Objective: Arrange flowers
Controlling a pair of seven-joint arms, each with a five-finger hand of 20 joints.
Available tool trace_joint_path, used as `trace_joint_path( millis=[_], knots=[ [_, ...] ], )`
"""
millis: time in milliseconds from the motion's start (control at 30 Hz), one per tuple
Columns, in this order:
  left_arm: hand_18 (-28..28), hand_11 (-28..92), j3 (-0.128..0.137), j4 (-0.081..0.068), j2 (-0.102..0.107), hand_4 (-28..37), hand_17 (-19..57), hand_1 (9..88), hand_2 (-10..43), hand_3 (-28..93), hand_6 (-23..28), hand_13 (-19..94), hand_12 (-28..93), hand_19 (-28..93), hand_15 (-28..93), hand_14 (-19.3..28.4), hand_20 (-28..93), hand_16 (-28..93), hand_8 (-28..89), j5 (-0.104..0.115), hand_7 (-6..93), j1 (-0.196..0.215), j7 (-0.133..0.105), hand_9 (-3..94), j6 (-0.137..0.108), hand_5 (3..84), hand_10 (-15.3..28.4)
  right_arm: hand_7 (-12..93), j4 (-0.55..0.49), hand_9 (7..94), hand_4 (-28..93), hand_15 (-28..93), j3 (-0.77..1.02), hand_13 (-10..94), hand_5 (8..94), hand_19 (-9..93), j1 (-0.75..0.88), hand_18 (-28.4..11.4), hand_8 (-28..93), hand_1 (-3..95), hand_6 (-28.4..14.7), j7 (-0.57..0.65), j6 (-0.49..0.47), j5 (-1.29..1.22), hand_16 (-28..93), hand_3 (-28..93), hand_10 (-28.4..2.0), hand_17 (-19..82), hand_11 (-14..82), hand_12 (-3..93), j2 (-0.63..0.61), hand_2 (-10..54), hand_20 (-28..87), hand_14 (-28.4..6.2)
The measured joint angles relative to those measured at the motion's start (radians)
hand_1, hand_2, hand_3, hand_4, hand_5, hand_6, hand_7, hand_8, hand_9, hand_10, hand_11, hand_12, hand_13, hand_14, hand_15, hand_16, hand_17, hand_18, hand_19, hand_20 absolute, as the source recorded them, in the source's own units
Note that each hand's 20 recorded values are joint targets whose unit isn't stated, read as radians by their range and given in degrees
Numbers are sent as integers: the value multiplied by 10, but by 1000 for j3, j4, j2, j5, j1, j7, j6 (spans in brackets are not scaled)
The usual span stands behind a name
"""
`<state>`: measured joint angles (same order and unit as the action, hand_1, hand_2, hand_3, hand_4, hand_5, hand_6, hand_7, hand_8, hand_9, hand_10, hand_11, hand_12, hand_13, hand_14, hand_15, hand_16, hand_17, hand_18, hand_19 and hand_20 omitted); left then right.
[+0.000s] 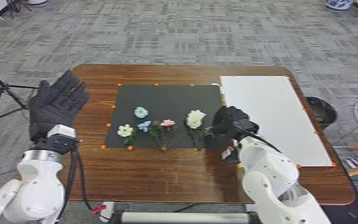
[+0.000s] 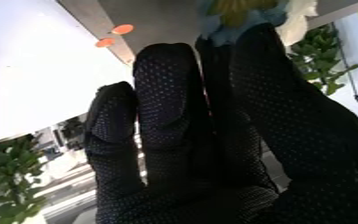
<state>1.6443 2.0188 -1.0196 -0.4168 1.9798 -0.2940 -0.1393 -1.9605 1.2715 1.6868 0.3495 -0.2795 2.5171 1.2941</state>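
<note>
On the black mat (image 1: 167, 96) lie a pale blue flower (image 1: 141, 112), a second blue one (image 1: 144, 126), a cream flower (image 1: 125, 130), a pink flower (image 1: 167, 123) and a larger white flower (image 1: 195, 119), with green stems toward the front. My right hand (image 1: 232, 120) is at the mat's right edge, just right of the white flower. In the right wrist view, the right hand (image 2: 171, 120) has its fingers extended, close to blue petals (image 2: 224, 34) and a white bloom (image 2: 297, 22); contact is unclear. My left hand (image 1: 58, 102) is open beside the table's left edge.
A long white sheet (image 1: 269, 110) covers the table's right part, next to the mat. Small orange markers line the mat and sheet. A dark round bin (image 1: 320, 111) stands on the floor beyond the right edge, and a black tripod (image 1: 4, 89) at the far left.
</note>
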Motion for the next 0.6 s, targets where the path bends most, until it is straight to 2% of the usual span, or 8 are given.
trace_joint_path(
  millis=[167, 300, 467, 533, 600],
  knots=[
    [142, 170, 0, 0, -2, -283, -69, 253, 138, 683, 81, 234, 90, 335, 195, 141, 80, -24, -84, 0, 99, 0, 1, 310, 0, 397, 134, 199, -3, 605, -283, 607, 0, 665, 641, 837, 0, -200, -125, 475, -26, 2, -15, -5, 314, 742, -137, 392, 125, 152, 0, -95, 376, -84],
    [142, 169, 0, 2, -4, -283, -69, 253, 137, 684, 81, 233, 90, 334, 195, 141, 79, -23, -84, 0, 99, 2, 2, 310, 0, 399, 134, 187, -15, 598, -283, 633, 8, 658, 635, 840, 1, -202, -117, 446, -28, 10, -23, -29, 252, 749, -141, 390, 121, 153, 0, -95, 376, -93],
    [142, 167, 0, 2, -6, -283, -69, 254, 137, 681, 81, 234, 88, 333, 186, 137, 79, -27, -84, 0, 98, 3, 3, 309, 0, 399, 134, 179, -62, 593, -278, 596, 52, 642, 626, 834, 21, -201, -116, 387, -36, 21, -21, -83, 241, 730, -149, 378, 119, 154, 7, -95, 377, -96],
    [142, 162, 0, 1, -6, -283, -68, 255, 138, 677, 80, 231, 85, 331, 176, 130, 78, -31, -86, 0, 95, 2, 4, 310, 1, 400, 131, 171, -83, 584, -240, 564, 77, 613, 613, 809, 29, -196, -111, 349, -42, 27, -7, -113, 234, 723, -154, 364, 117, 155, 13, -95, 366, -109],
    [141, 154, 0, -1, -6, -283, -67, 255, 138, 674, 78, 229, 80, 328, 165, 126, 76, -33, -86, -1, 90, 0, 6, 308, 1, 400, 130, 159, -89, 561, -228, 500, 104, 554, 584, 729, 33, -192, -108, 289, -53, 24, 43, -156, 208, 730, -164, 324, 113, 154, 22, -25, 330, -131]
  ],
)
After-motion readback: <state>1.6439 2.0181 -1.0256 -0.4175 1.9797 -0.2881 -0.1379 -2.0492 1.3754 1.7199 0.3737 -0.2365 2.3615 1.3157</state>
